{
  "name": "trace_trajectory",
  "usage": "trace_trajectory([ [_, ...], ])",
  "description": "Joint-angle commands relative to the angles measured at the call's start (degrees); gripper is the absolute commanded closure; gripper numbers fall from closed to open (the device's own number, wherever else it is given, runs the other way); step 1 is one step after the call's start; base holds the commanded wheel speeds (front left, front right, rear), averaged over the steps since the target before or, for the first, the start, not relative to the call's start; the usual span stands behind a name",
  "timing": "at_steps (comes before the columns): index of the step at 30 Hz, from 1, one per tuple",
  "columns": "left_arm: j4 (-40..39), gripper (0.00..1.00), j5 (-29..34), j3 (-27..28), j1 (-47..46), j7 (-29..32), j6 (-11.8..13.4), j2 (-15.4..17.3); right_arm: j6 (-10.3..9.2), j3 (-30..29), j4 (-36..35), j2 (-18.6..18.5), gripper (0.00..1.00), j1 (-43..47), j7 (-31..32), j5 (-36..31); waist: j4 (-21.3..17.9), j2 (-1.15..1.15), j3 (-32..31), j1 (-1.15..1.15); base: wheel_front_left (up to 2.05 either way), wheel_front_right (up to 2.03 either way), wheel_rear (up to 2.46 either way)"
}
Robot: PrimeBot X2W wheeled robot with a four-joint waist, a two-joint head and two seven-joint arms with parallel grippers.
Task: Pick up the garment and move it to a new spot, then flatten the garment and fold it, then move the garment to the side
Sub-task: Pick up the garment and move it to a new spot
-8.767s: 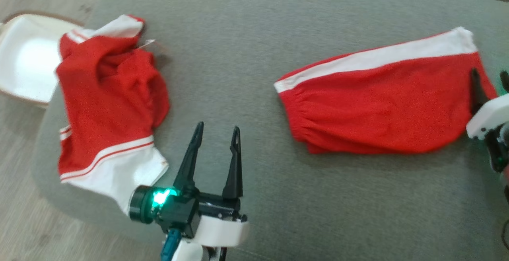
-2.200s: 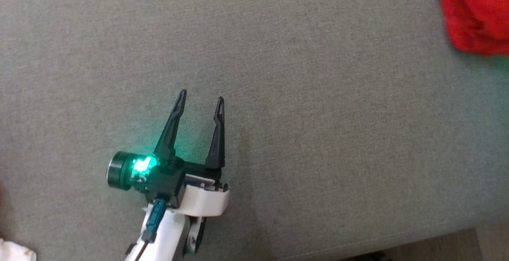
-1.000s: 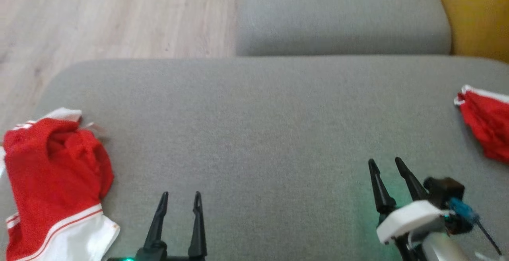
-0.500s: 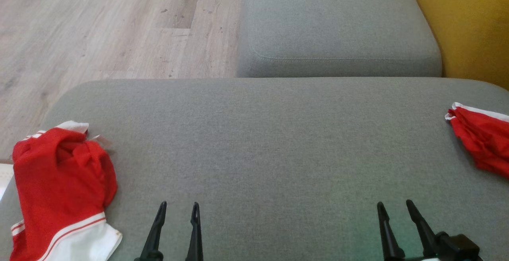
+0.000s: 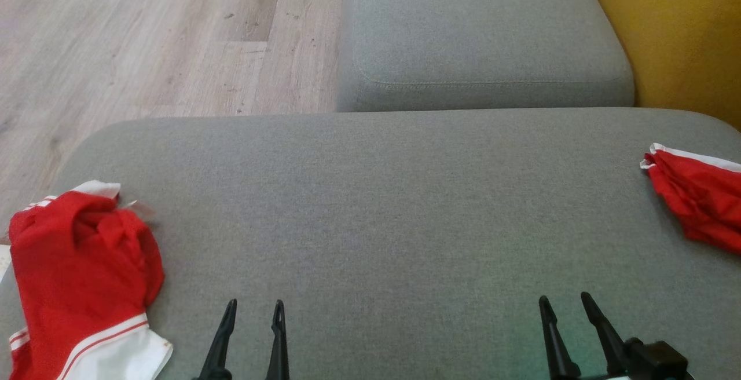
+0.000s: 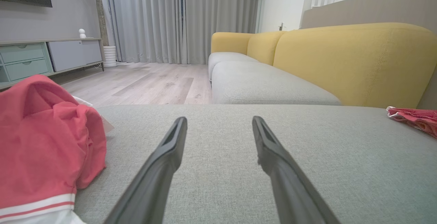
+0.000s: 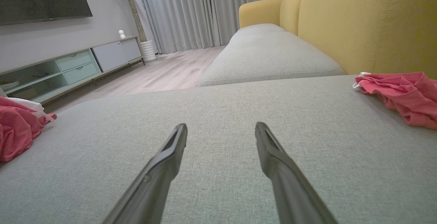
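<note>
Standing by the sofa, I am watching both arms hanging low over the wide grey fabric seat cushion [image 5: 393, 212], near its front edge. The left gripper [image 5: 255, 316] is holding its jaws wide apart with nothing between them. The right gripper [image 5: 564, 310], well apart from it on the other side, is gaping just as wide and is just as empty.

The crumpled red garment with white banded hems [image 5: 81, 264] is lying in a heap at the cushion's left end, near the left gripper but not touching it. A flatter red garment with a white stripe [image 5: 694, 200] is resting at the far right, beside the yellow sofa back [image 5: 666, 26]. That one is looking already dealt with, so I am taking the heap to be the piece in turn.

The crumpled red garment is looking like light, limp knit cloth, so it will likely be sagging and trailing once lifted. It should be gripping the coarse upholstery rather than sliding, and nothing about it is seeming fragile. I am judging the thicker white hem, or a raised ridge on top of the heap, to be the firmest place to pinch. Catching only one loose layer risks dragging the rest along bunched. For spreading it out, one gripper at each corner of the hem is seeming best.
</note>
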Motion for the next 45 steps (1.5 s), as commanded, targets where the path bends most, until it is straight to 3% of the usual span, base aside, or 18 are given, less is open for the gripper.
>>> trace_trajectory([
  [1, -1.65, 0.0, 0.52, 1.92, -1.54, -0.3, -0.16, -0.38, -0.05, 1.12, -1.44, -0.55, 0.0, -2.33, -0.63, -0.39, 0.02, 0.0, 0.01, 0.0, 0.0, 0.0, 0.0],
  [8, -1.42, 0.0, 0.24, 2.28, -1.39, -0.3, 0.01, -0.39, -0.05, 0.69, -1.25, -0.37, 0.0, -2.11, -0.63, -0.63, 0.48, 0.0, -0.1, 0.0, 0.0, 0.0, 0.0],
  [15, -1.36, 0.0, 0.39, 2.32, -1.45, -0.3, 0.01, -0.4, -0.05, -0.52, -2.63, -0.09, 0.0, -1.47, -0.63, -1.32, 3.92, 0.0, 0.32, 0.0, 0.0, 0.0, 0.0],
  [30, -2.05, 0.0, 2.7, 6.47, -1.83, -0.31, -0.45, -0.38, -0.05, 1.97, -3.43, 0.23, 0.0, -2.12, -0.63, -1.07, 21.67, 0.0, 3.19, 0.0, 0.0, 0.0, 0.0],
  [45, -5.89, 0.0, 0.88, 9.34, -0.53, -0.31, 1.88, -0.4, -0.05, 6.18, -3.08, -2.31, 0.0, -6.06, -0.63, 1.36, 24.12, 0.0, 6.23, 0.0, 0.0, 0.0, 0.0],
])
